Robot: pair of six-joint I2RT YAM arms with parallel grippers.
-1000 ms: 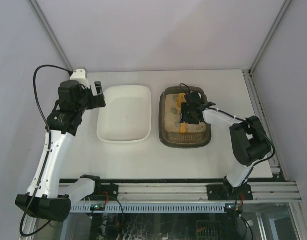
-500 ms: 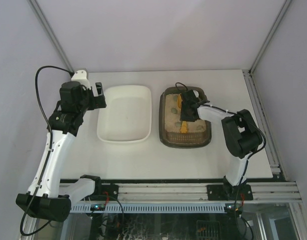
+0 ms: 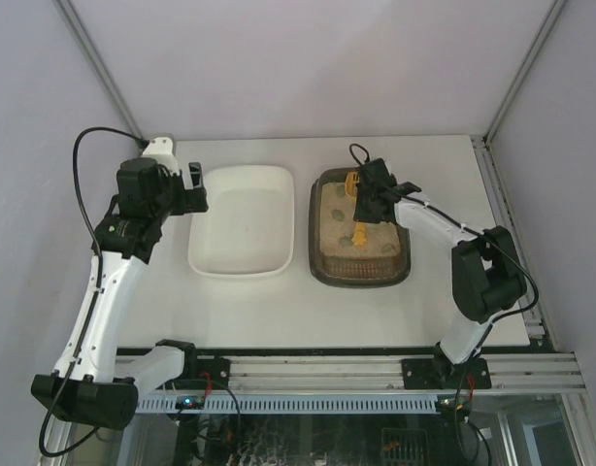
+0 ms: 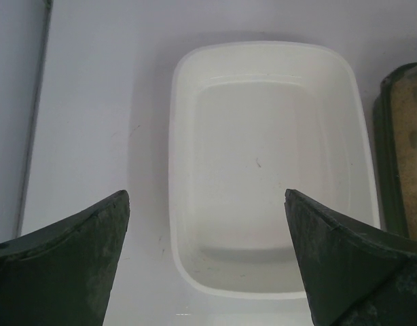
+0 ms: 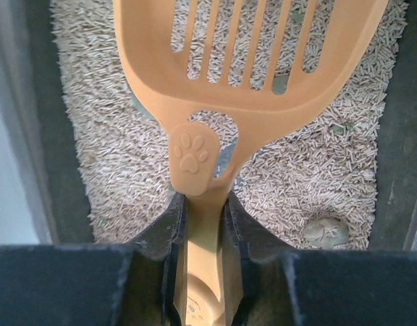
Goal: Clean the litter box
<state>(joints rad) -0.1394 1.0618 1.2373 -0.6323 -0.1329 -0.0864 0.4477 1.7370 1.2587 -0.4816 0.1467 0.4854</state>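
The litter box is a dark tray of beige pellet litter on the right half of the table. An orange slotted scoop with a paw print on its handle is held over the litter. My right gripper is shut on the scoop's handle, with both fingers pressed against its sides. From above, that gripper sits over the far half of the box, with the scoop showing beside it. A grey clump lies in the litter at the right. My left gripper is open and holds nothing.
A white rounded tub stands left of the litter box, and its rim lies below my left gripper. Side walls close in the table, and a metal rail runs along the near edge.
My right gripper has closed on the scoop's handle and shifted toward the far end of the box, taking the scoop with it. The left arm has barely moved.
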